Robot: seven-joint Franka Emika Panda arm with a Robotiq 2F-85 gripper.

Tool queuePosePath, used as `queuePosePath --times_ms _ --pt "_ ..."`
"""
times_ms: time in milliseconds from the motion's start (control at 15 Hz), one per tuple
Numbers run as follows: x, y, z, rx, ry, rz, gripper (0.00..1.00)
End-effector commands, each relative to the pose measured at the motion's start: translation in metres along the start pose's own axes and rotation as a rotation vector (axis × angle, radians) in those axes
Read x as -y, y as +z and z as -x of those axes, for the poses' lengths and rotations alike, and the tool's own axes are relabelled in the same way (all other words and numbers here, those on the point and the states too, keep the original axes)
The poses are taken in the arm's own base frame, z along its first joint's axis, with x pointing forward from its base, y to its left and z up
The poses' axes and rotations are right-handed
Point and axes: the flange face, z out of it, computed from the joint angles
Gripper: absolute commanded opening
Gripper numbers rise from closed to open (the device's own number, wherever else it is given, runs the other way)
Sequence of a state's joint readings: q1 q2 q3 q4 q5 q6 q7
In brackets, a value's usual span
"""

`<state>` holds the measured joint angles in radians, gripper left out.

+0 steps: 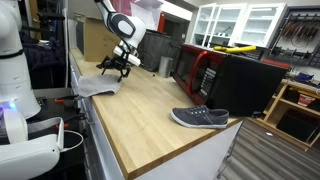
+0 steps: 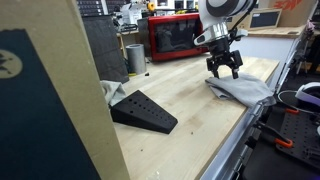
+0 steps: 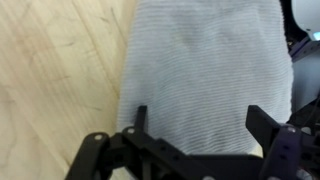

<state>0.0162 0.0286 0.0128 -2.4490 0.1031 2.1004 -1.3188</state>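
Grey cloth (image 2: 245, 92) at table (image 2: 190, 90) edge, pincer (image 2: 224, 73) agape just above it.

My gripper (image 2: 223, 70) hangs spread just above the grey cloth (image 2: 238, 90), nothing between. In an exterior view, bare wooden counter (image 1: 140, 100) lies open nearer, until the shoe (image 1: 200, 117), well apart. The red microwave (image 1: 193, 68) and black box (image 1: 250, 82) wall the right side. In the wrist view, the wood left of the cloth is free too.

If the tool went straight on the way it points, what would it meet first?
Most likely the grey cloth on the wooden table: the open tool points down at it, apparently just above.
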Motion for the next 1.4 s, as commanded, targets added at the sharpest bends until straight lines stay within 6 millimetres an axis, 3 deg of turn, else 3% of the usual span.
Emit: queuePosePath --times_ms 0,467,533,600,933,1267,1333 --pt "-0.007 0.003 -0.013 -0.026 0.029 0.102 1.00" --pt "-0.012 0.021 -0.014 -0.018 0.058 0.168 1.00" --pt "-0.011 0.023 -0.013 -0.015 0.058 0.170 0.77" --pt "-0.011 0.024 -0.012 -0.011 0.060 0.169 0.74" --pt "-0.012 0.025 -0.010 -0.008 0.071 0.164 0.36" --pt "-0.023 0.009 -0.002 -0.055 0.136 0.185 0.01" --pt "-0.030 0.002 0.002 -0.084 0.182 0.191 0.00"
